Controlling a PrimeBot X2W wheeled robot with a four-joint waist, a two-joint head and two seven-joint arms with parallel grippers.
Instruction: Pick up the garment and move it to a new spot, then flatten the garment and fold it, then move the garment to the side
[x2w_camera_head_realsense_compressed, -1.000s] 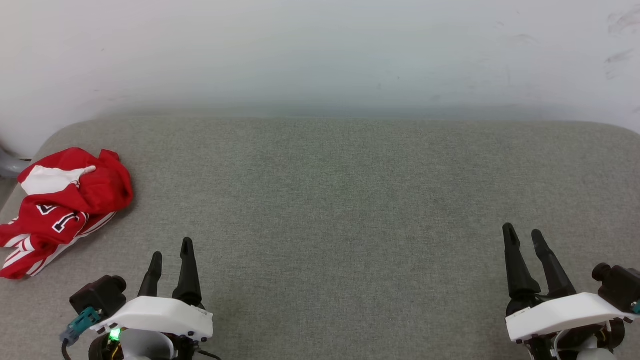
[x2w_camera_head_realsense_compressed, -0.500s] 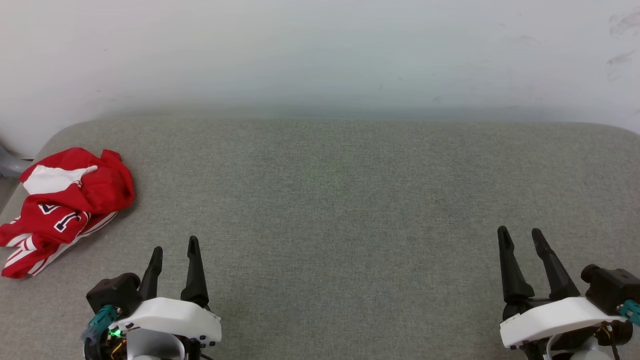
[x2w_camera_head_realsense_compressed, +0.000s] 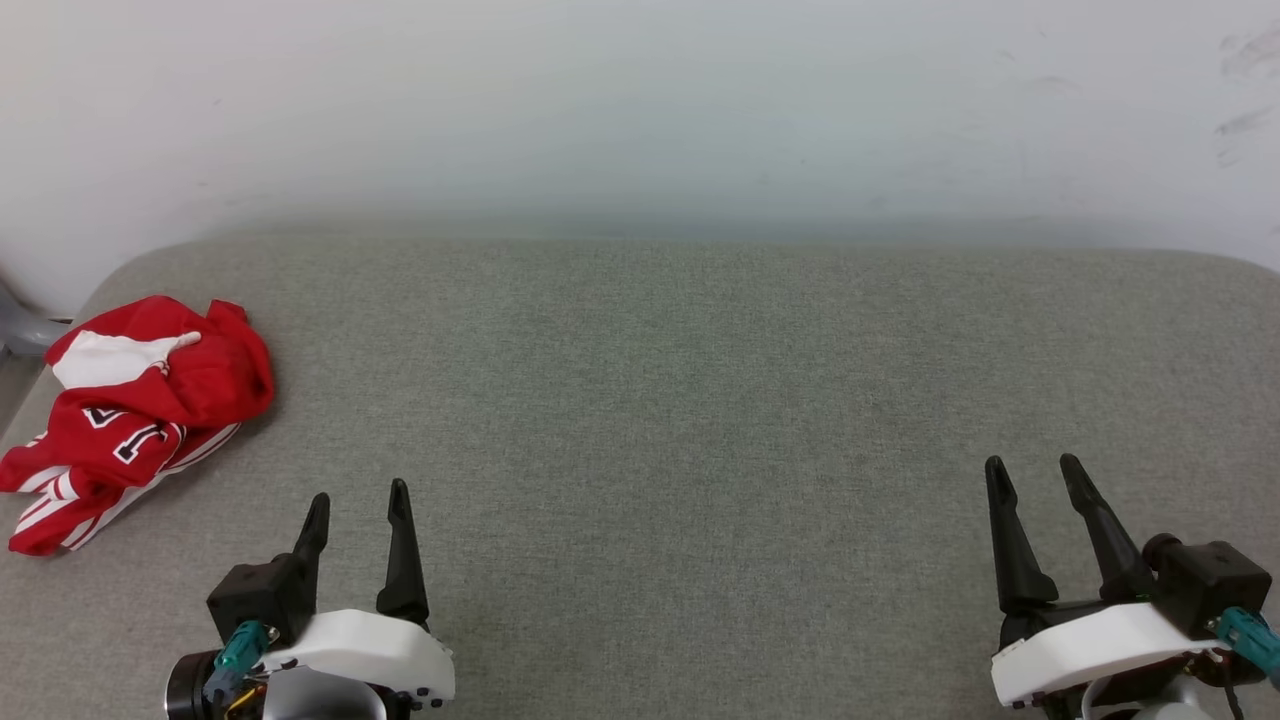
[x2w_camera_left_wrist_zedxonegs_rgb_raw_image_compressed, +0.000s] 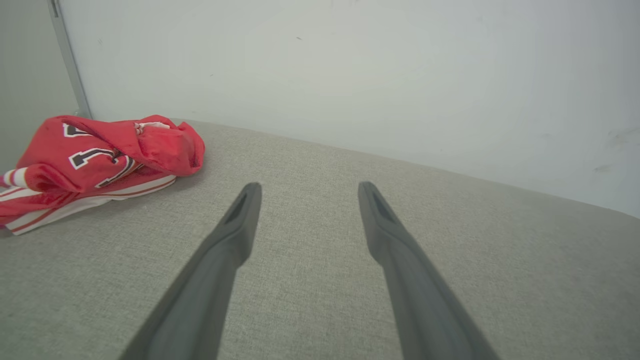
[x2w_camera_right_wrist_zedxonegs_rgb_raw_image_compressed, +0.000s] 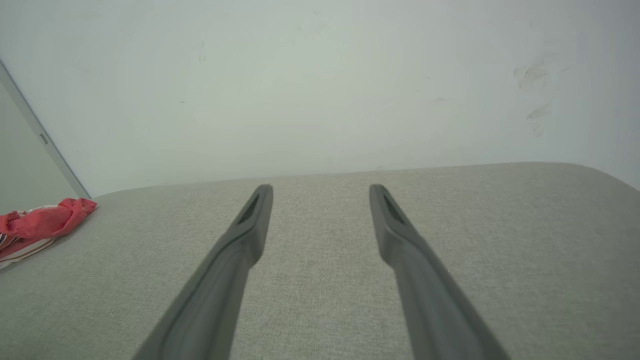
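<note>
The garment (x2w_camera_head_realsense_compressed: 140, 410), a red jersey with white patches, striped trim and a dark white-outlined number, lies crumpled at the far left edge of the grey cushioned surface (x2w_camera_head_realsense_compressed: 680, 400). In the left wrist view the garment (x2w_camera_left_wrist_zedxonegs_rgb_raw_image_compressed: 100, 160) sits ahead and to the left of the fingers; in the right wrist view the garment (x2w_camera_right_wrist_zedxonegs_rgb_raw_image_compressed: 37, 227) is small at the far left. My left gripper (x2w_camera_head_realsense_compressed: 358, 490) stands open at the lower left, apart from the garment and to its right. My right gripper (x2w_camera_head_realsense_compressed: 1032, 463) stands open at the lower right. Both hold nothing.
A pale wall (x2w_camera_head_realsense_compressed: 640, 110) rises right behind the grey surface. A grey metal bar (x2w_camera_head_realsense_compressed: 22, 330) shows beyond the surface's left edge, near the garment. The surface's corners are rounded at the far left and far right.
Both grippers have drawn back toward the bottom edge and turned slightly. The left one shifted a little right, the right one a little left. The garment lies as before.
</note>
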